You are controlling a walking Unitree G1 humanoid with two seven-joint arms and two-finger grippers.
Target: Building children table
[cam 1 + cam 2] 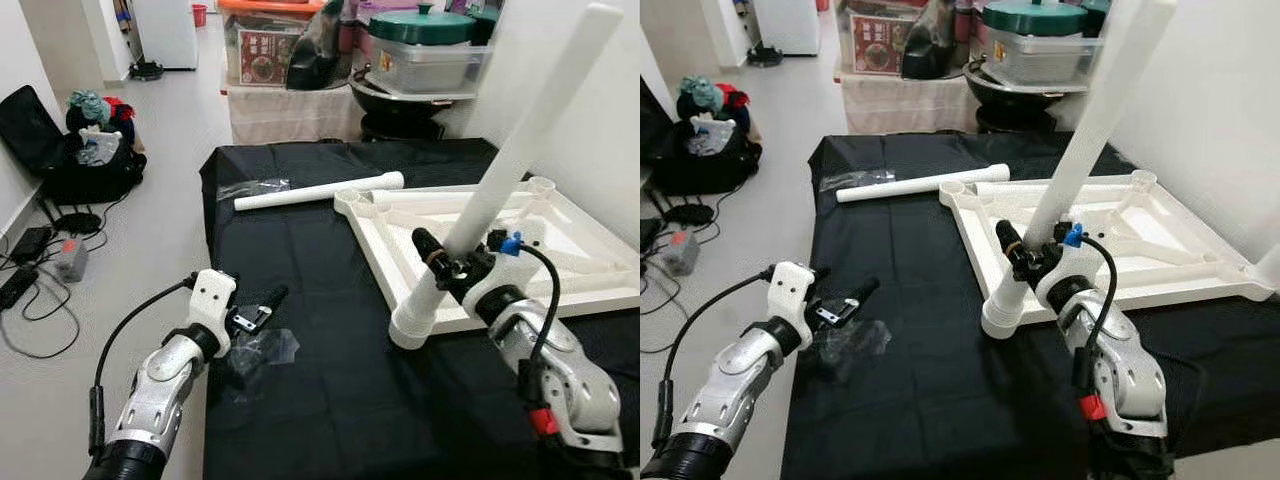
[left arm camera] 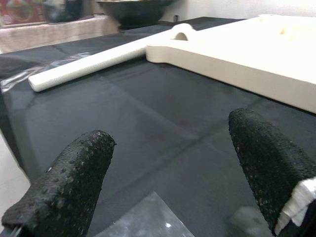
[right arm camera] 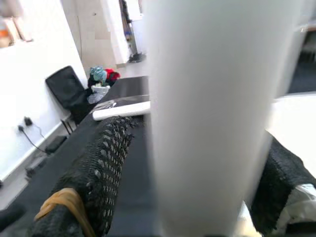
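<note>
The white tabletop [image 1: 590,282] lies upside down on the black-clothed table [image 1: 330,400]. A long white leg [image 1: 520,140] stands tilted in its near corner socket [image 1: 410,326]. My right gripper [image 1: 460,262] is open around this leg low down, and its black fingers [image 3: 103,158] stand on both sides of the tube. A second white leg [image 1: 318,191] lies flat on the cloth beyond the tabletop's far-left corner. My left gripper [image 1: 262,308] hovers open and holds nothing, low over the cloth at the table's left edge, just behind a clear plastic bag [image 1: 262,350].
Another clear wrapper [image 1: 250,187] lies by the loose leg's left end. On the floor to the left are a black bag [image 1: 85,150], cables and a power strip [image 1: 70,260]. A low shelf with pots and boxes [image 1: 430,50] stands behind the table. A white wall [image 1: 600,130] runs along the right.
</note>
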